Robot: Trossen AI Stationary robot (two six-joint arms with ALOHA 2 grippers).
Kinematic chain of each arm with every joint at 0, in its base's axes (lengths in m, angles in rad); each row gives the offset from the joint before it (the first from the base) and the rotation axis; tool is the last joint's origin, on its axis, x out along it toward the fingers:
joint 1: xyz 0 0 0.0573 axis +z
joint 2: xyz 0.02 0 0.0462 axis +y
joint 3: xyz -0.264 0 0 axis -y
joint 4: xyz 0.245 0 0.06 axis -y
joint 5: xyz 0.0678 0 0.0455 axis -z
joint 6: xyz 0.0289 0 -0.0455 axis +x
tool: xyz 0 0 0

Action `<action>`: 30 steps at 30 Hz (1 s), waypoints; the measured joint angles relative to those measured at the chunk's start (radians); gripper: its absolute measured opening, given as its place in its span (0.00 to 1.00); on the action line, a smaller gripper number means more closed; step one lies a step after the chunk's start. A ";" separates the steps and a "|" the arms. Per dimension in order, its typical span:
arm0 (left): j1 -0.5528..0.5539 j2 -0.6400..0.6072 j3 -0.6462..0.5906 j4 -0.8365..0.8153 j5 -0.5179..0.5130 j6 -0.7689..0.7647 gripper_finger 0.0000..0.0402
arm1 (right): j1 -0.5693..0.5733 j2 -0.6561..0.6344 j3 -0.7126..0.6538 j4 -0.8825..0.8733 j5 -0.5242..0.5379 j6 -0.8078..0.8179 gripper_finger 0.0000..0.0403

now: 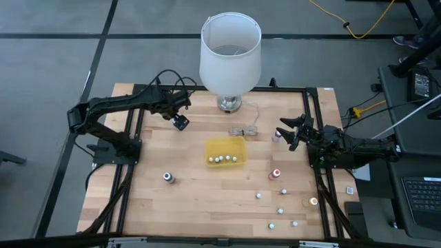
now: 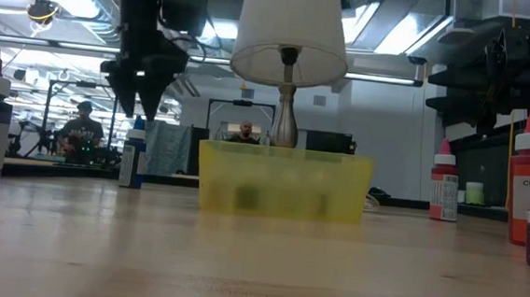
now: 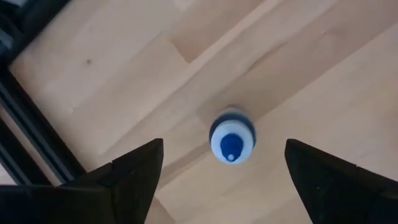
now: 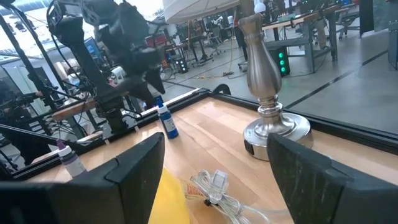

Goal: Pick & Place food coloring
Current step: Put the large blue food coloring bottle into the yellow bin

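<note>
A blue-capped bottle of food coloring stands upright on the surface, straight below the left tool, whose fingers are spread wide just above it. It stands near the surface's far left, well apart from the yellow tray that holds a few bottles. Coming down off-centre could let a finger clip the cap and topple it; a tipped bottle may roll. The right tool waits spread, empty, near the lamp.
</note>
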 joint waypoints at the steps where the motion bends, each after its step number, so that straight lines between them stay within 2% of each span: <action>1: 0.000 0.000 -0.009 0.005 0.001 -0.011 0.81 | 0.000 0.000 0.000 0.000 0.000 0.000 0.70; 10: -0.001 0.000 -0.085 0.101 0.074 -0.038 0.81 | 0.000 0.000 0.000 0.000 0.000 0.000 0.70; 30: 0.024 0.026 -0.087 0.130 0.073 0.042 0.75 | 0.000 0.000 0.000 0.000 0.000 0.000 0.70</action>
